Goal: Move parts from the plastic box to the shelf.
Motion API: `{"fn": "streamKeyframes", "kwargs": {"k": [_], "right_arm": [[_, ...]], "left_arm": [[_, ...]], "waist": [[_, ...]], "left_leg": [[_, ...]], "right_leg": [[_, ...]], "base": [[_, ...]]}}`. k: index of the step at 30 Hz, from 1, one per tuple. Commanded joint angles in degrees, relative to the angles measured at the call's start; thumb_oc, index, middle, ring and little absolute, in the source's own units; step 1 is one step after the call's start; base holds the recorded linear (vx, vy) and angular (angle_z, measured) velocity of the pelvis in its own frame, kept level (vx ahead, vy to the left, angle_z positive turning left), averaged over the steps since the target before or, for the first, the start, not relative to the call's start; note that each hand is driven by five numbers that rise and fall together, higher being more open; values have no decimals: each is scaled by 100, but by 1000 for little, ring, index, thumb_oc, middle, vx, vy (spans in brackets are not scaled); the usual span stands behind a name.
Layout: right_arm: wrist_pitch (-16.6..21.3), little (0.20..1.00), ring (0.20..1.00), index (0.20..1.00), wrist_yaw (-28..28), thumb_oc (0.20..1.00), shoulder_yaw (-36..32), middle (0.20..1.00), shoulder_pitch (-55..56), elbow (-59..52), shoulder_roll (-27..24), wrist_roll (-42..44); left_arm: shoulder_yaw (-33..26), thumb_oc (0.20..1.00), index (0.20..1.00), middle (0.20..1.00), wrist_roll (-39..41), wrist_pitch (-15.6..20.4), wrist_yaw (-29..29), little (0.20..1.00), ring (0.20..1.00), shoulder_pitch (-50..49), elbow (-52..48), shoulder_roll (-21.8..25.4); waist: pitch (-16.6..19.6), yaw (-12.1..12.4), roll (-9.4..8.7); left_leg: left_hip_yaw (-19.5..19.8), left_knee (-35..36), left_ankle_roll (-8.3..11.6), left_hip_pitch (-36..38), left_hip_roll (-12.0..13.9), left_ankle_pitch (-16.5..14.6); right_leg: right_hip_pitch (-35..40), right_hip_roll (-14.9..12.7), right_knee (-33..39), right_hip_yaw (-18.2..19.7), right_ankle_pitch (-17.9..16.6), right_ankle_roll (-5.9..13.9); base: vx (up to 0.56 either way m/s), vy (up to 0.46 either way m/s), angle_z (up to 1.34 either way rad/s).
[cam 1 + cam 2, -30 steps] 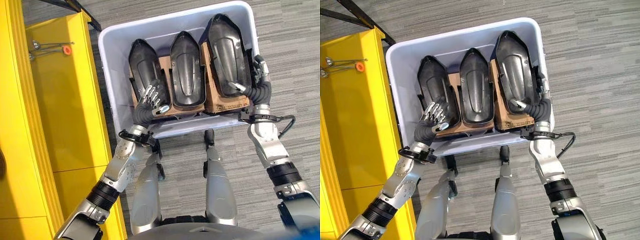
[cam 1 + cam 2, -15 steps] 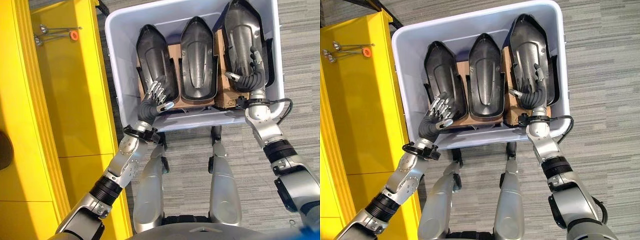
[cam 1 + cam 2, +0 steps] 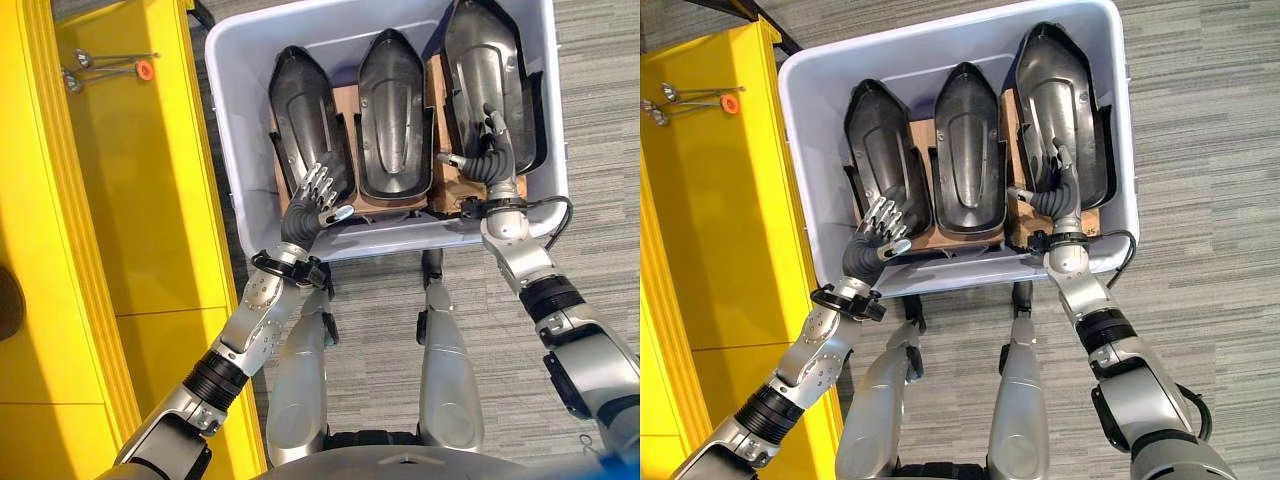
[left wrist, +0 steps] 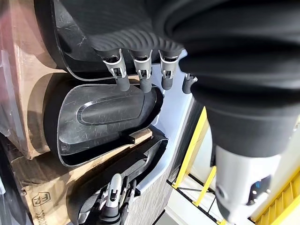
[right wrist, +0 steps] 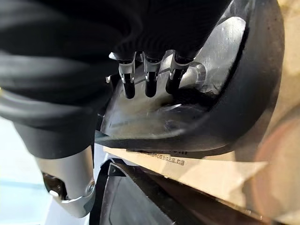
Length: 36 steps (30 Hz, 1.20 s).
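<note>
Left eye view: nearest, at lower centre, both arms reach up into the box (image 3: 225, 150), which stands on the floor in the upper middle of the frame. The left hand (image 3: 313, 203) hovers with relaxed, spread fingers over the near end of the left part (image 3: 305, 125); its wrist view shows straight fingers above the black shell, curled round nothing. The right hand (image 3: 487, 150) lies on the near half of the right part (image 3: 485, 80), its fingers straight and thumb out to the side, also clasping nothing as far as the right wrist view shows.

Three black shells lie side by side on cardboard (image 3: 345, 105), the middle part (image 3: 393, 115) between the two hands. Each has its long axis running from the near wall to the far wall, pointed tip away from the robot, so each hand meets its part end-on, with the bulk farther up the frame.

The yellow shelf (image 3: 120, 200) fills the left side, nearer the left arm.
</note>
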<state>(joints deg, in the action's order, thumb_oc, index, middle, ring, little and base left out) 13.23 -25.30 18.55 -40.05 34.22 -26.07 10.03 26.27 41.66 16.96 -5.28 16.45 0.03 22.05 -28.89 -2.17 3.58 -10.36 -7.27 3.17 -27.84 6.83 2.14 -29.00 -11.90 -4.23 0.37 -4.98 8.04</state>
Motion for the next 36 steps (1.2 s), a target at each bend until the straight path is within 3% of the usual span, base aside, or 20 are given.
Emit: {"fn": "streamKeyframes", "kwargs": {"k": [1, 11, 18, 29, 36], "right_arm": [[242, 1000, 1000, 1000, 118, 1000, 160, 1000, 129, -143, 128, 167], [267, 1000, 1000, 1000, 288, 1000, 384, 1000, 535, -131, 601, 412], [242, 1000, 1000, 1000, 271, 1000, 364, 1000, 915, -263, 554, 271], [360, 1000, 1000, 1000, -368, 1000, -664, 1000, 1360, -1130, 48, -73], [746, 1000, 1000, 1000, -533, 1000, -1322, 1000, 1894, -3057, 42, -196]], "left_arm": [[54, 1000, 1000, 1000, 5, 313, 10, 1000, 1000, -33, -184, -52], [-1, 1000, 1000, 1000, -30, 351, -132, 1000, 1000, -50, -178, -64], [-28, 1000, 1000, 1000, -100, 349, -163, 1000, 1000, -44, -137, -62], [-157, 1000, 1000, 1000, -170, 368, -224, 1000, 1000, -110, -173, -36], [-320, 1000, 1000, 1000, -275, 344, -309, 1000, 1000, -212, -296, -4]], "waist": [[334, 127, 8], [369, 130, -7], [368, 77, -51], [407, -41, -143], [461, -160, -212]], "left_leg": [[538, -406, 417, -150, 525, -35], [583, -472, 406, -235, 483, -65], [581, -498, 396, -254, 472, -80], [584, -513, 399, -266, 504, -128], [570, -583, 394, -344, 529, -177]], "right_leg": [[-539, -140, -888, 85, 1, 130], [-554, -147, -900, 98, 16, 106], [-571, -148, -882, 127, 2, 116], [-606, -108, -899, 149, 24, 133], [-684, -78, -925, 152, 39, 155]], "base": [[0, 0, 0], [-2, 3, 4], [0, 0, 0], [0, 0, 0], [3, -6, -3]]}}
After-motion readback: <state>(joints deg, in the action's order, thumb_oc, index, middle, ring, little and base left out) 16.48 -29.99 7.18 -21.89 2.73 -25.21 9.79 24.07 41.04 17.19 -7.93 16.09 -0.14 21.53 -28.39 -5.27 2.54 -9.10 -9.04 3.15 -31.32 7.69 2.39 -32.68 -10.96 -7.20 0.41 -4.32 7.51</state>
